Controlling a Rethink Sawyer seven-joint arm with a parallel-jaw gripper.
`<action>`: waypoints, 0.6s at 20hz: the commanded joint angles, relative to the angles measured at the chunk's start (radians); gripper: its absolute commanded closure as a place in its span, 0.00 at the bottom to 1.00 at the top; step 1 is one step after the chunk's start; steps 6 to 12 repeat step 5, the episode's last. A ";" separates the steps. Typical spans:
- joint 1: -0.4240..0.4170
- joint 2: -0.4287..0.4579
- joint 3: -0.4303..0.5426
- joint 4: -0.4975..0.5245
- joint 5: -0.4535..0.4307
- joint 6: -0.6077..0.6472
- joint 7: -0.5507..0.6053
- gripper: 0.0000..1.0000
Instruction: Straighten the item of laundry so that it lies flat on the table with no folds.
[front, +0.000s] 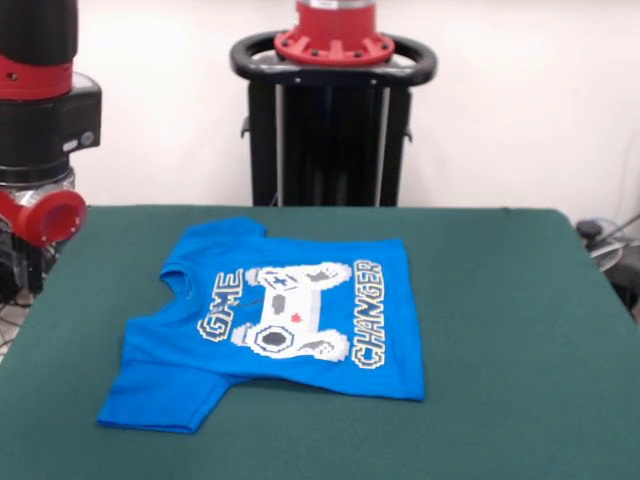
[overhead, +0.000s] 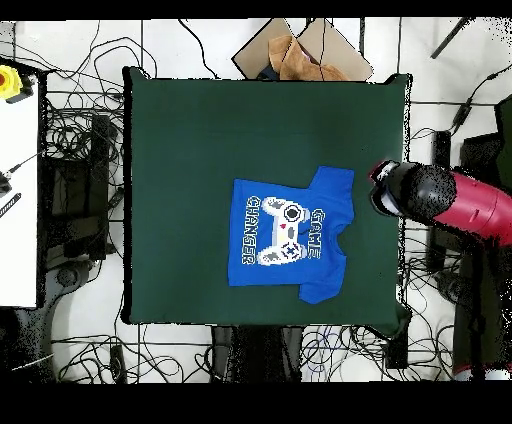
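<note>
Blue T-shirt (front: 285, 315) spread print-up on green table (front: 500, 300).
Overhead only: cardboard (overhead: 300, 55) beyond table's near edge. Arm (overhead: 440, 200) alongside; gripper state impossible to tell.

Front camera faces the pedestal (front: 333, 110) across the table (front: 520, 330); overhead looks straight down, sharing the table (overhead: 190, 150).

even bright light, soft shadows, slight blur
</note>
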 joint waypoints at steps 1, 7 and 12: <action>0.006 -0.026 0.025 0.177 -0.057 -0.097 -0.056 1.00; 0.016 -0.053 0.018 0.199 -0.061 -0.080 -0.077 1.00; 0.016 -0.053 0.018 0.199 -0.061 -0.080 -0.077 1.00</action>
